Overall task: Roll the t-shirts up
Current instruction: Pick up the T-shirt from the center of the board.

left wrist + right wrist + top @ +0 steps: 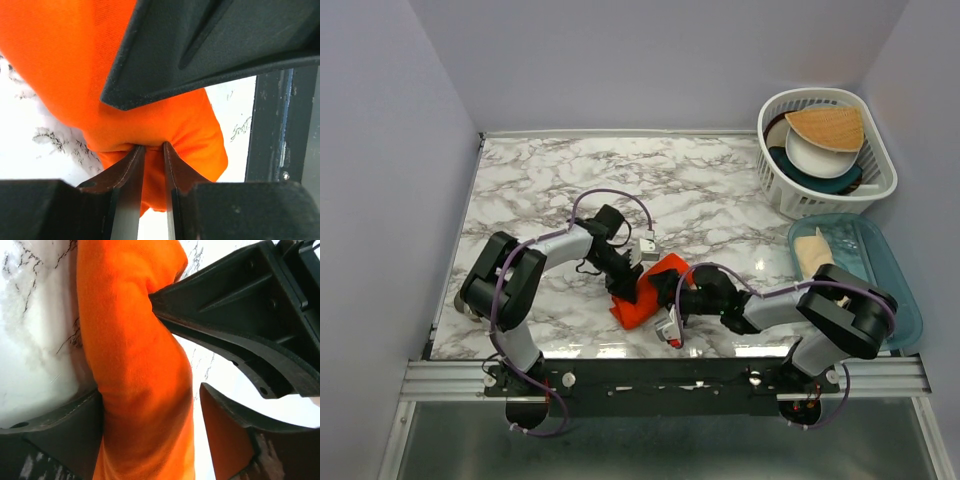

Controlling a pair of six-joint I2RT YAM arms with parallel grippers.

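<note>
- Lying low and centre in the overhead view, near the front edge of the marble table point(550, 190): t-shirt point(642, 300), bunched into a thick orange-red wad rather than a neat roll
- Clamped on a pucker of that cloth: left gripper point(154, 147), jaws nearly together, fabric gathered tight at the tips
- Set apart and straddling the wad: right gripper point(150, 392), one finger against the cloth at lower left of its wrist view, a strip of bare marble showing before the other finger at lower right
- Judged mid-roll and not yet secured from both sides
- Could unravel if the pinch lets go before the wide jaws have a firm hold
- Could slip free of so thin a pinch, being soft and slack, if tugged sideways or lifted sharply
- Could end in a knock between the two arms: both sets of fingers crowded onto the same spot, one black finger filling the top of the left wrist view
- Could catch only the outer layer on closing, leaving inner folds loose and the roll lopsided
- Could be dragged over the front edge toward the rail point(670, 375) if rolled any further down the frame
</note>
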